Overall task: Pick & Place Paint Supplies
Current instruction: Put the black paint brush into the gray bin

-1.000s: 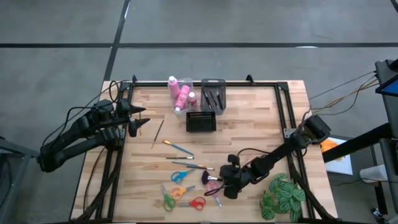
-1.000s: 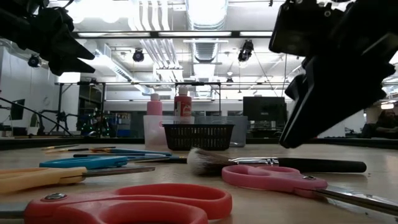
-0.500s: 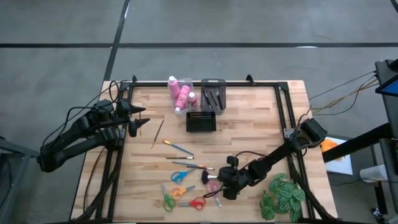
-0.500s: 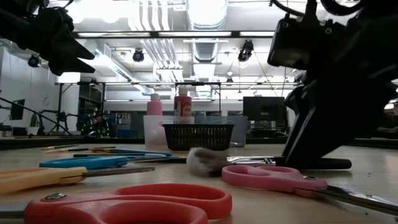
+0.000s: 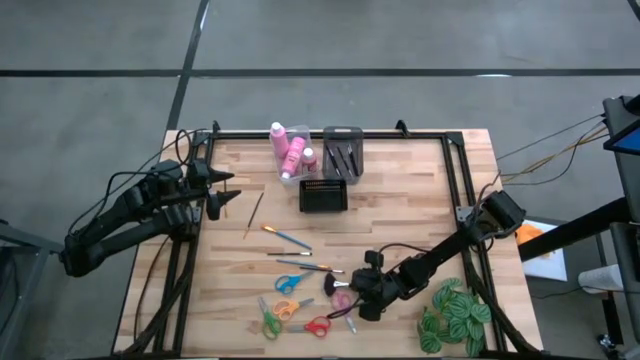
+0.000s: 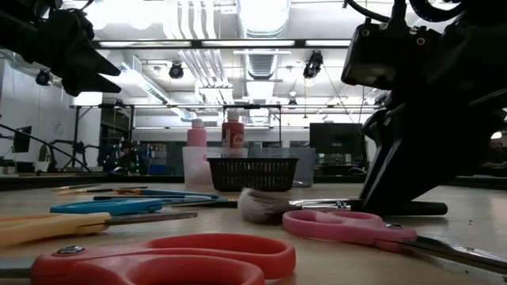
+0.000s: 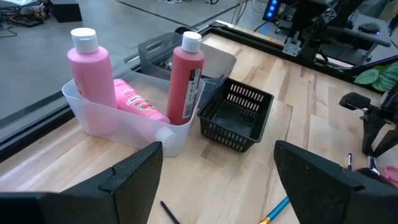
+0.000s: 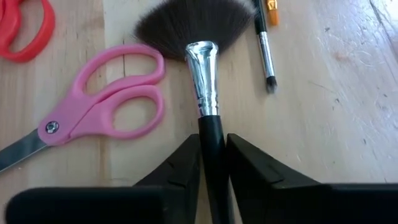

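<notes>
My right gripper [image 5: 362, 291] is down at the table's near middle, shut on a black-handled fan brush [image 8: 186, 28]; it also shows in the low view [image 6: 396, 202]. Pink scissors [image 8: 102, 109] lie beside the brush. My left gripper [image 5: 222, 190] is open and empty above the table's left edge. Three pink and red bottles [image 7: 93, 68] with white caps stand or lie in a clear bin [image 5: 290, 152] at the back. Thin brushes [image 5: 285, 237] and several coloured scissors [image 5: 290, 305] lie flat on the table. My right gripper pinches the fan brush's black handle [image 8: 210, 146] between its two fingers, just behind the silver ferrule [image 8: 204, 74]. The fingers slant down from above and from the table's right. The brush lies flat on the table, bristles toward the left.
A black mesh basket [image 5: 323, 195] and a grey bin [image 5: 343, 150] holding brushes stand at the back centre. A green leafy plant [image 5: 452, 315] lies at the near right corner. A black frame [image 5: 455, 170] runs along the table's back and sides.
My right gripper has come down from just above the fan brush onto its black handle. The brush has stayed lying on the table.
</notes>
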